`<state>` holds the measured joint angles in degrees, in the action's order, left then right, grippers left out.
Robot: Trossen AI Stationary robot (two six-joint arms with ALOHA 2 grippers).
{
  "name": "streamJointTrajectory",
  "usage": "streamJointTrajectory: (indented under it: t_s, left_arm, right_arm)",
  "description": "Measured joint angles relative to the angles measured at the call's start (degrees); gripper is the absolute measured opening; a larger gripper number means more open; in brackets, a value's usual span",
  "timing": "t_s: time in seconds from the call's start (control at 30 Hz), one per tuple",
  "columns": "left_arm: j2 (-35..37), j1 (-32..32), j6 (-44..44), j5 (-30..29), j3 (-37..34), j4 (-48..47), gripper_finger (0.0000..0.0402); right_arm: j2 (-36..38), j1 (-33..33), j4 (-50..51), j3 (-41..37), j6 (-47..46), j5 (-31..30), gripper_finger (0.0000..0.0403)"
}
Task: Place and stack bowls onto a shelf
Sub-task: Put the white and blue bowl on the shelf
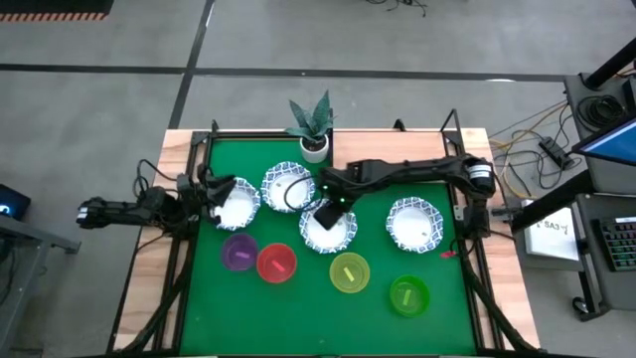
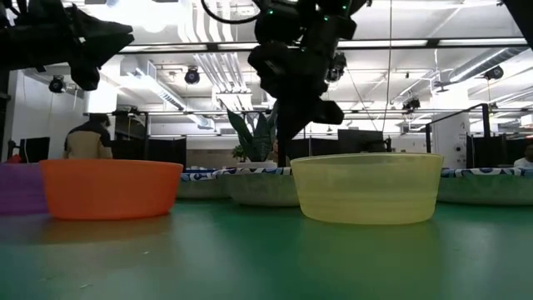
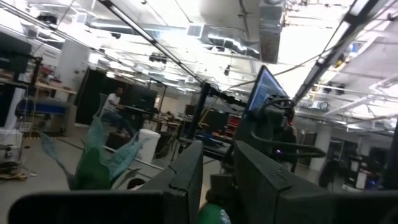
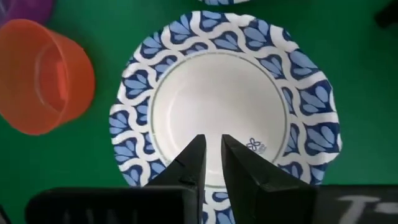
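Observation:
Four white bowls with blue patterned rims rest on the green mat (image 1: pixel 298 288): left (image 1: pixel 237 203), far middle (image 1: pixel 288 186), centre (image 1: pixel 329 230) and right (image 1: pixel 415 224). The purple (image 1: pixel 239 253), red (image 1: pixel 277 263), yellow (image 1: pixel 349 271) and green (image 1: pixel 408 295) plastic bowls stand nearer. My right gripper (image 1: pixel 325 212) (image 4: pixel 212 155) points down over the centre bowl's (image 4: pixel 217 93) hollow, fingers shut with only a slit between them. My left gripper (image 1: pixel 212 191) (image 3: pixel 217 174) is part open beside the left bowl's left rim, tipped up toward the room. Pale wooden boards show at the mat's left, far and right edges.
A small white plant pot (image 1: pixel 314 145) stands at the mat's far edge, behind the far middle bowl. A black frame (image 1: pixel 328 130) runs along the table's far side. In the low view the red bowl (image 2: pixel 111 188) and yellow bowl (image 2: pixel 366 188) stand in front.

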<state>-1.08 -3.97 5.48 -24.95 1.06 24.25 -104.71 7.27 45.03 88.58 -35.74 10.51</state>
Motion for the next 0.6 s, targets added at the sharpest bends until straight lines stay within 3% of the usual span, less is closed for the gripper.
streamJointTrajectory:
  t_s: [0.13,0.3,0.6]
  left_arm:
    - [-0.1,0.0,0.0,0.0,0.0,-0.3,0.0075]
    - [-0.1,0.0,-0.1,0.0,0.0,-0.4,0.0075]
    - [-0.1,0.0,-0.4,0.0,0.0,-1.3,0.0075]
  right_arm:
    - [-0.4,0.1,1.1,1.6,-2.0,-0.5,0.0071]
    - [0.4,0.2,3.3,1.7,-4.2,-5.3,0.0107]
    - [0.5,0.2,8.6,-0.9,-8.2,-15.1,0.0112]
